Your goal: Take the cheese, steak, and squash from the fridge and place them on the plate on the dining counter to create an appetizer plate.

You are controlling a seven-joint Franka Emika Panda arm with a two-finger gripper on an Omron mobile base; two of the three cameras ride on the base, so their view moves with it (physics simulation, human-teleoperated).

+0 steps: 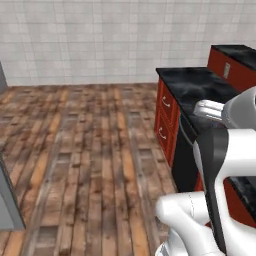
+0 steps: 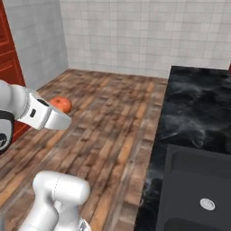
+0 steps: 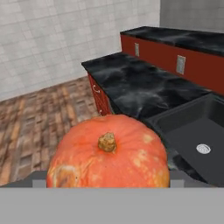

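Kitchen count: one squash, one sink, two black counters.

One orange squash (image 3: pixel 108 153) with one stem. One sink (image 3: pixel 199 135) with one drain (image 3: pixel 203 148). Two counters: a near one (image 3: pixel 131 81) and a far one (image 3: pixel 183 39). Two drawer handles (image 1: pixel 165 102) on the red cabinet (image 1: pixel 166 120).

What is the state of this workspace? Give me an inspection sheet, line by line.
Surface: black marbled counter with a dark sink set into it; nothing on the counter top.
Job's things: squash, orange with a short stem, off the floor at the hand.
Clutter: nothing seen.
Grippers: hand set wide around the squash, apparently carrying it.
Cables: nothing seen.
Surroundings: wooden plank floor, pale tiled wall, red cabinet fronts under the counter.
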